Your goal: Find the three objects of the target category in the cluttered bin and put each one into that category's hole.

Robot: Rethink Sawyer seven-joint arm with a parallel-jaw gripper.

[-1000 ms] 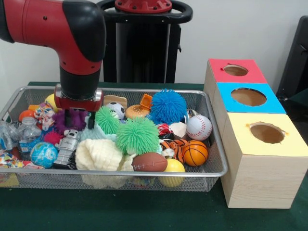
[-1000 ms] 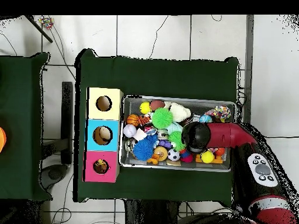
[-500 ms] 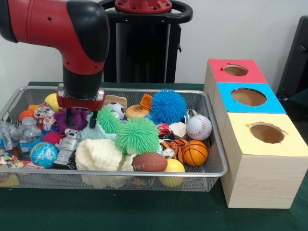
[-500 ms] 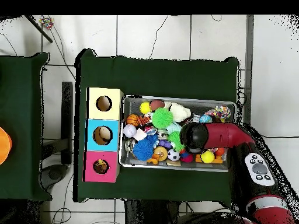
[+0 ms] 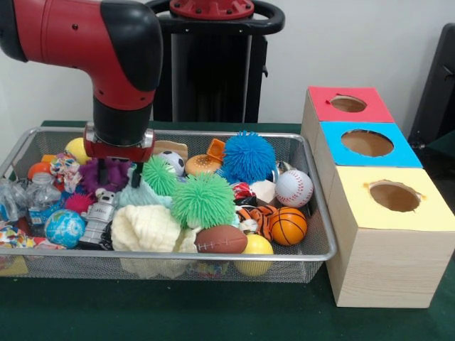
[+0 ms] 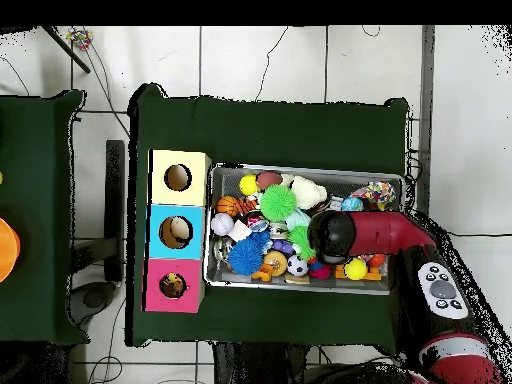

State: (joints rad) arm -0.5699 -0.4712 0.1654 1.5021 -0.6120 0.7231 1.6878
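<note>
From here the end effector [image 5: 118, 174] hovers over the purple toy [image 5: 102, 172], fingers apart and empty; the bin [image 5: 313, 206] looks full, nothing visibly sorted.

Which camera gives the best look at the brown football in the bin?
The front view: the brown football lies at the wire bin's near rim, unobstructed, white laces showing. The overhead view shows it only as a small brown oval beside the yellow ball.

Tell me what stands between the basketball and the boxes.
Only the bin's right wire wall separates the basketball from the boxes. The holes sit on the box tops, above the rim, so the ball must be lifted over.
</note>
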